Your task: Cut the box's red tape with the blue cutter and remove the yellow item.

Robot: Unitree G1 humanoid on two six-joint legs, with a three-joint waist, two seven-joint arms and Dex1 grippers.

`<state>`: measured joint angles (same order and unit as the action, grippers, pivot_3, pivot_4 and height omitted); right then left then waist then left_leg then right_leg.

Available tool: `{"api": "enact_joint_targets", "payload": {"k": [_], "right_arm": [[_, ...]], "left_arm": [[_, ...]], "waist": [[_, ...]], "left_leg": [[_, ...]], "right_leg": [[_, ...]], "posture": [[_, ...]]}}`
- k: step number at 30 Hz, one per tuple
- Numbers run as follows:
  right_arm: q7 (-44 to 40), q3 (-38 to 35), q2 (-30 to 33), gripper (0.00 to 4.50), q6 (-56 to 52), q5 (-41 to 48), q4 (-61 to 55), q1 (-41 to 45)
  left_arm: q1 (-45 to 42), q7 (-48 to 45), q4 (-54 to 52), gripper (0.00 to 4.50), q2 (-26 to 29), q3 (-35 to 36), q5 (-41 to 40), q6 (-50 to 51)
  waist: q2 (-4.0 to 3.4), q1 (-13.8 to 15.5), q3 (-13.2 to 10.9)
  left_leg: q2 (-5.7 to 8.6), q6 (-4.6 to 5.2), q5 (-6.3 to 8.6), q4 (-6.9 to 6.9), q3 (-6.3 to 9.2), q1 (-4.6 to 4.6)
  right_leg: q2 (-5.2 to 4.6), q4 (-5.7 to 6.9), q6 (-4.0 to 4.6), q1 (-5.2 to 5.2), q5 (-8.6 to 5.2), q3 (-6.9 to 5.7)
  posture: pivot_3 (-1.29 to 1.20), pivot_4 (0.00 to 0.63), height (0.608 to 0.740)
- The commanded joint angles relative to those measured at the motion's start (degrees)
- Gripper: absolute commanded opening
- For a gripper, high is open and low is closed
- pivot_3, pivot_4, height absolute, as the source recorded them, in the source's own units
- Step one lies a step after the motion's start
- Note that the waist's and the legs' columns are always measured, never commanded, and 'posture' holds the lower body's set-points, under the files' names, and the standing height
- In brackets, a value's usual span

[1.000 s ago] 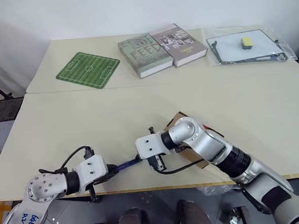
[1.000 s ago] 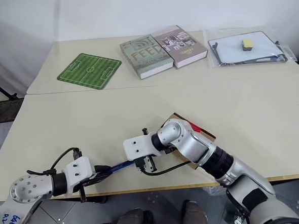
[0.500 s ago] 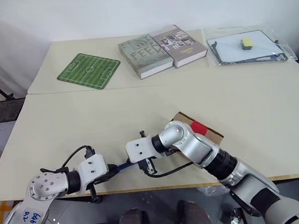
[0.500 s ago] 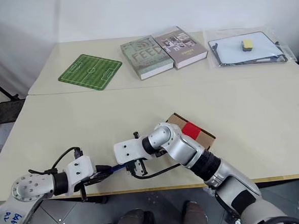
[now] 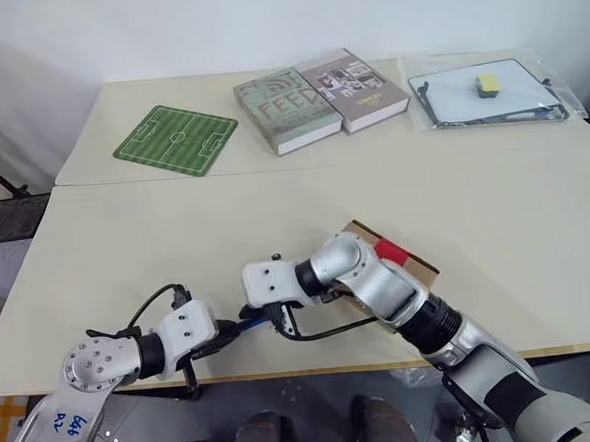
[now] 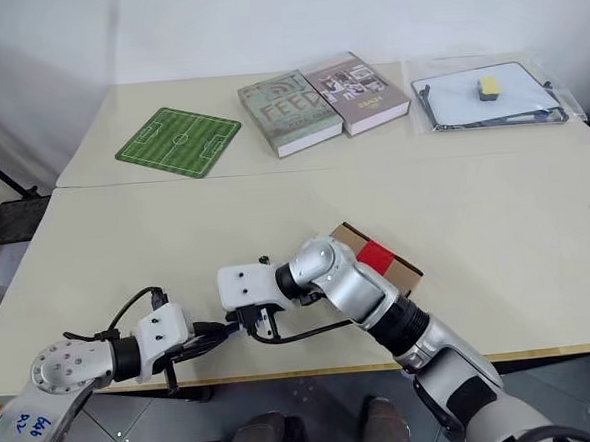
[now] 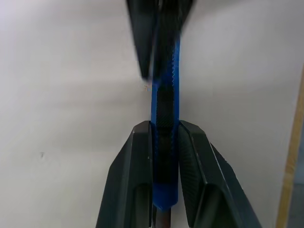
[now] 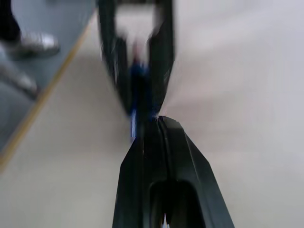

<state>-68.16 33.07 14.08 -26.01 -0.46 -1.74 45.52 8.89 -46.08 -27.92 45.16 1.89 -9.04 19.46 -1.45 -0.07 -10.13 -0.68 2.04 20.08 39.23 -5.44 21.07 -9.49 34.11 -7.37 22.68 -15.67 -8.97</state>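
The brown box [image 5: 419, 269] lies near the table's front edge, right of centre, with the red tape [image 5: 390, 251] on its top. My right forearm crosses its near corner. My left gripper [image 5: 210, 342] is shut on the blue cutter [image 7: 164, 109], holding it level just above the table's front edge. My right gripper [image 5: 272, 323] is shut, with its tips at the cutter's far end. Whether it pinches the cutter I cannot tell. The yellow item is on the whiteboard.
At the back of the table lie a green football-pitch mat [image 5: 175, 138] and two books [image 5: 318, 97]. A whiteboard in a plastic sleeve [image 5: 493, 94] holds a yellow-and-grey eraser [image 5: 487, 83]. The table's front edge [image 5: 314, 372] runs just below both grippers.
My right gripper has moved left, away from the box and closer to the left gripper, and the red tape now shows. The left gripper has kept its hold and place.
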Motion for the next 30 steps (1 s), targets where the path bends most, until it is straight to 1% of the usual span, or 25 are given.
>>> {"api": "enact_joint_targets", "payload": {"k": [1,2,5,7,10,13,16,17,21,24,30], "right_arm": [[-1.12,-7.54,2.59,0.04,-7.95,5.90,-5.58,3.60],[-1.26,-9.73,3.80,0.04,-11.42,7.72,-6.00,4.63],[-1.50,-13.67,8.42,0.59,-22.09,10.66,-4.29,9.04],[-0.73,-15.68,10.70,1.24,-26.95,11.86,-1.09,12.40],[2.10,-19.54,10.21,2.26,-34.56,14.69,4.41,17.40],[2.28,-21.92,9.93,3.28,-40.99,18.11,9.77,22.29],[3.99,-22.69,8.92,4.32,-45.97,19.79,15.78,26.00],[4.86,-22.79,8.46,4.45,-47.31,20.05,17.80,27.01],[5.12,-23.61,6.98,4.45,-47.52,22.15,22.86,29.30],[3.78,-21.74,6.19,4.45,-45.98,22.68,25.41,29.82],[0.66,-18.00,5.32,4.45,-43.82,22.97,28.27,30.72]], "left_arm": [[0.14,1.77,3.16,0.43,-1.38,1.08,1.06,-3.19],[-0.22,2.45,4.07,0.43,-1.87,1.75,1.45,-5.38],[-2.85,5.85,7.21,0.43,-4.26,3.05,3.36,-12.77],[-6.13,9.11,10.22,0.43,-6.71,3.35,4.95,-18.10],[-10.35,12.42,14.28,0.43,-9.89,3.48,6.51,-25.40],[-14.49,16.10,18.34,0.43,-13.15,3.24,8.05,-32.43],[-16.90,16.35,21.19,0.43,-15.68,1.87,7.43,-38.18],[-17.35,16.28,21.88,0.43,-16.30,1.62,7.11,-39.67],[-19.14,15.47,24.60,0.43,-17.97,0.35,6.45,-43.18],[-19.99,14.63,25.65,0.43,-18.52,-0.94,6.23,-44.94],[-20.11,14.70,25.76,0.43,-18.92,-1.12,6.09,-45.86]], "waist": [[0.01,0.03,-0.01],[0.03,0.03,-0.02],[0.10,0.00,-0.07],[0.21,-0.12,-0.16],[0.30,-0.27,-0.22],[0.33,-0.81,-0.23],[0.34,-1.33,-0.23],[0.35,-1.49,-0.24],[0.43,-1.58,-0.28],[0.45,-1.58,-0.29],[0.45,-1.59,-0.29]], "left_leg": [[0.00,0.00,0.00,0.00,-0.01,0.07],[0.00,0.00,0.00,0.00,0.02,0.09],[-0.01,0.01,0.00,0.00,0.03,0.11],[-0.04,0.01,0.00,0.00,0.01,0.14],[-0.04,0.01,0.00,-0.02,-0.03,0.23],[-0.04,0.04,0.03,-0.09,-0.14,0.29],[-0.03,0.14,0.10,-0.14,-0.14,0.40],[-0.01,0.18,0.12,-0.14,-0.16,0.45],[0.01,0.21,0.14,-0.14,-0.20,0.51],[0.01,0.20,0.14,-0.11,-0.25,0.53],[-0.01,0.20,0.13,-0.08,-0.27,0.53]], "right_leg": [[0.00,0.00,0.00,0.06,0.00,0.01],[0.00,0.00,0.00,0.07,0.00,-0.02],[0.00,-0.02,0.01,0.07,0.00,-0.03],[0.01,-0.02,0.03,0.13,0.01,-0.04],[0.01,0.00,0.04,0.23,0.02,-0.08],[0.01,0.08,0.04,0.41,0.02,-0.10],[0.02,0.22,0.04,0.61,0.03,-0.23],[0.01,0.28,0.03,0.68,0.03,-0.25],[0.02,0.28,0.02,0.73,0.03,-0.32],[0.02,0.27,0.01,0.74,0.03,-0.31],[0.02,0.26,0.01,0.74,0.04,-0.29]], "posture": [[0.00,0.150,0.740],[0.00,0.150,0.740],[0.00,0.150,0.740],[0.00,0.150,0.740],[0.00,0.150,0.740],[0.00,0.150,0.740],[0.00,0.150,0.740],[0.00,0.150,0.740],[0.00,0.150,0.740],[0.00,0.150,0.740],[0.00,0.150,0.740]]}}
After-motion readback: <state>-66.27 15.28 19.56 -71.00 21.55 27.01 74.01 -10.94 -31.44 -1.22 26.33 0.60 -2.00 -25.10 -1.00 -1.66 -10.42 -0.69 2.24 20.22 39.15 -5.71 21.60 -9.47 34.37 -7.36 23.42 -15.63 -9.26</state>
